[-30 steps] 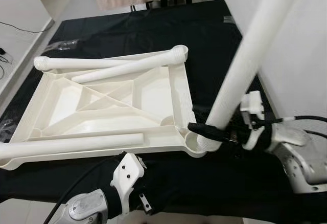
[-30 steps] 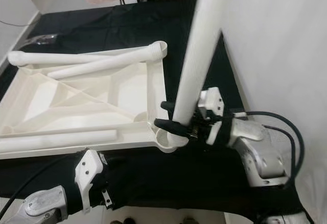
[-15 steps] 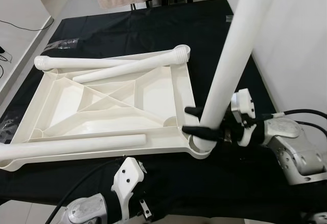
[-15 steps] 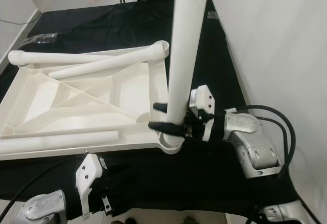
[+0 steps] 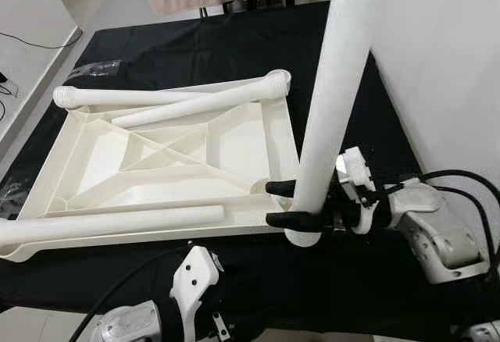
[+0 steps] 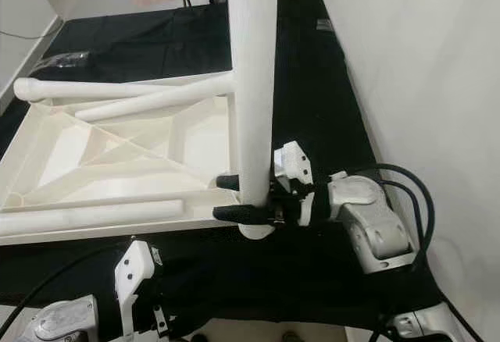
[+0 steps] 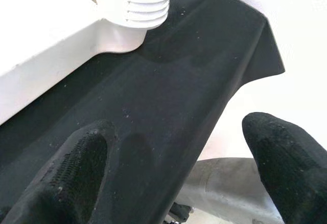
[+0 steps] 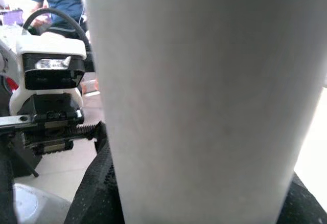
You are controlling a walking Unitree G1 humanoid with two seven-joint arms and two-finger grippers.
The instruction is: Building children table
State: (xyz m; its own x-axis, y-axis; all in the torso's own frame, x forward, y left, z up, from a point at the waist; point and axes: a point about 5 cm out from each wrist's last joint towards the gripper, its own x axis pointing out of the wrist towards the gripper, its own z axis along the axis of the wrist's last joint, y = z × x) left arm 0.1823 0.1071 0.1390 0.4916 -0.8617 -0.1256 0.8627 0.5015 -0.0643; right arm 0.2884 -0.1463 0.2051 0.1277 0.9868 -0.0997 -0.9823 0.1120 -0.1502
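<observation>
White plastic leg (image 5: 332,100), clamped by right gripper (image 5: 283,203), probably sits over the tabletop (image 5: 168,158) near-right socket; keep it vertical, line it up gently.

Left gripper (image 7: 173,178) hangs open.

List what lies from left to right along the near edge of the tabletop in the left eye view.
Lying leg → corner socket with upright leg → right claw → right wrist.

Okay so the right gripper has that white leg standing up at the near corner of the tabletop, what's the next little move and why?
Probably shift the leg to line it up with the corner socket of the upside-down tabletop. The right gripper is clamped near the leg's foot, and the leg stands nearly upright at that corner. The threads aren't in the socket yet, so go gently. The left gripper hovers open over the black cloth.
</observation>
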